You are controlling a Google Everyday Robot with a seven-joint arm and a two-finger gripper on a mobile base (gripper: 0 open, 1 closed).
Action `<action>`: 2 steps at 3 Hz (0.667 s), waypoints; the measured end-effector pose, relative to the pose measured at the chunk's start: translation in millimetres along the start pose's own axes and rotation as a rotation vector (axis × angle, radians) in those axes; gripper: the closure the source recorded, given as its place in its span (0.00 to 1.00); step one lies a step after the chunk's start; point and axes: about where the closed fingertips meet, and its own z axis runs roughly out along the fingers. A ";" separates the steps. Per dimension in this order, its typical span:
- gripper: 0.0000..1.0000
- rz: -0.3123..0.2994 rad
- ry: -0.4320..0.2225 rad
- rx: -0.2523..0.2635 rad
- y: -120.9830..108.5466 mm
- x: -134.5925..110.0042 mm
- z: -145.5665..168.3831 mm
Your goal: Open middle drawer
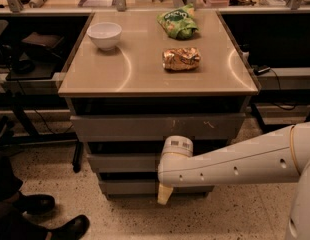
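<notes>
The floor [235, 219] is speckled and pale, and on it stands a grey drawer cabinet with a smooth beige top [140, 74], with dark shelving and cables behind it. On the top sit a white bowl [104, 35] at the back left, a green snack bag [178, 23] at the back, right of centre, and a crumpled golden-brown packet [181, 58] nearer the front, all well apart from one another. Under the top come three grey fronts. Highest is the tall top drawer [145, 127] with pale scratches. Below it is the middle drawer [122, 162], plain and flat, and it looks pushed in, with a dark gap above it. Lowest is the bottom drawer [127, 186]. My white arm [245, 164] reaches in from the right and crosses the right half of the middle drawer, hiding that part of its front. My wrist [177, 147] sits level with the middle drawer. My gripper [165, 194] hangs below the wrist, pointing at the floor, in front of the bottom drawer's face and lower than the middle drawer. I cannot tell whether it is open or closed, nor whether it touches the cabinet. At the lower left stand two black shoes [37, 203].
</notes>
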 end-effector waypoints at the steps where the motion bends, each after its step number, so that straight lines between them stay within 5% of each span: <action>1: 0.00 0.017 -0.036 0.017 -18.2 16.2 11.4; 2: 0.00 0.069 -0.087 0.091 -65.9 39.3 23.6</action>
